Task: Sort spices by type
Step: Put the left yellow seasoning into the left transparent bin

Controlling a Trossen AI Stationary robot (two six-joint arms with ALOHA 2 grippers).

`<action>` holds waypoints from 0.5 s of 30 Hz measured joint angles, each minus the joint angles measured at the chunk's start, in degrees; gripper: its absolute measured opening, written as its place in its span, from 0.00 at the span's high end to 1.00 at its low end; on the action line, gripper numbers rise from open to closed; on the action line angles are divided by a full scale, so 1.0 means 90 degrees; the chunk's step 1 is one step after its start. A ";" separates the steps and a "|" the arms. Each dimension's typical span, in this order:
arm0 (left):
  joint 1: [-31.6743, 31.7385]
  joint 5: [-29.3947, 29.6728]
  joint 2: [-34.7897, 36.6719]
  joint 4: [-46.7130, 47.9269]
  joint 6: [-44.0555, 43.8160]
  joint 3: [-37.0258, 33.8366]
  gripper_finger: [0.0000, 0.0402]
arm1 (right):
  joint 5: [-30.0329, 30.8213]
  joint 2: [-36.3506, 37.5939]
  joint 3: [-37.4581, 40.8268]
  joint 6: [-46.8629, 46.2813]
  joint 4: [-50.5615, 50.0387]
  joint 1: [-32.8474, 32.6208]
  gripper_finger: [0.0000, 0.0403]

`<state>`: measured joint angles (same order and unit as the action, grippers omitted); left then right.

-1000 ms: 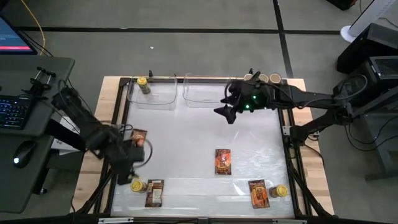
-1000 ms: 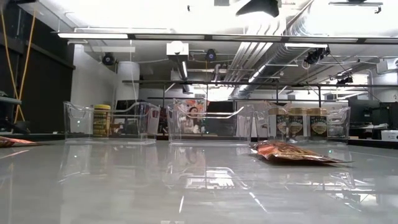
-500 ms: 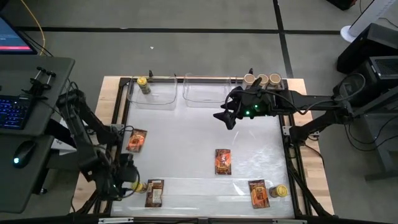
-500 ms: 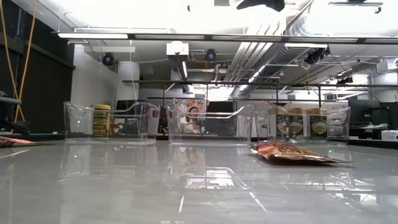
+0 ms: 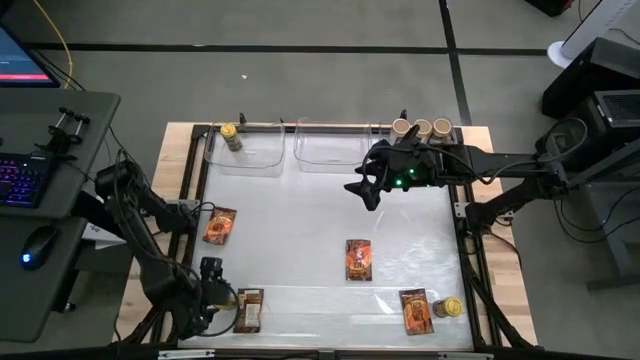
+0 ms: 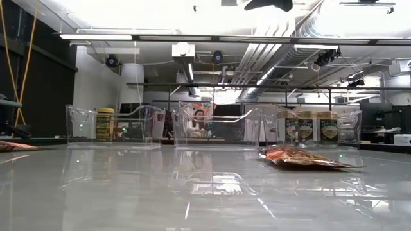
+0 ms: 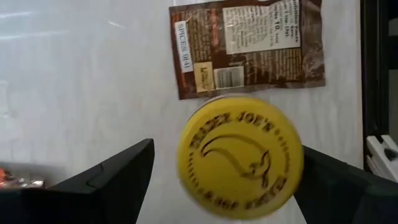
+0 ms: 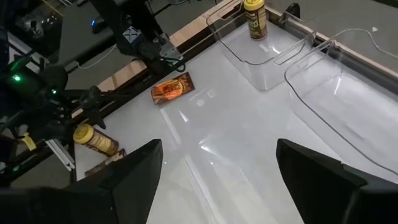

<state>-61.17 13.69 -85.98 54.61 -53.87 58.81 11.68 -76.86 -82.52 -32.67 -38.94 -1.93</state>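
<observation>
My left claw (image 7: 224, 180) hangs wide open and empty over the yellow-lidded spice jar (image 7: 240, 157) beside a brown packet (image 7: 249, 43) near the table's front-left corner, hard and slippery-looking, so I should squeeze its round sides.

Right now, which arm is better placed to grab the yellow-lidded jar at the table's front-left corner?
Left. The left gripper hangs right above the yellow-lidded jar, jaws open either side of its lid. The right gripper waits far across the table, near the clear bins.
</observation>
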 joint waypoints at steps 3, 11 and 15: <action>0.0000 -0.0014 -0.0141 -0.0238 -0.0007 0.0000 0.18 | -0.0002 0.0000 0.0000 0.0120 -0.0011 0.0002 0.24; 0.0204 0.0002 -0.0228 -0.0381 -0.0726 0.0000 0.38 | -0.0002 0.0000 0.0000 0.0190 -0.0252 0.0002 0.24; 0.0399 -0.0335 -0.0155 -0.0376 -0.0860 0.0003 0.53 | -0.0003 0.0000 0.0000 0.0506 -0.0365 0.0002 0.24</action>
<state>-57.57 10.67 -87.38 51.22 -61.61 58.83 11.66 -76.86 -82.52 -28.11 -42.22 -1.91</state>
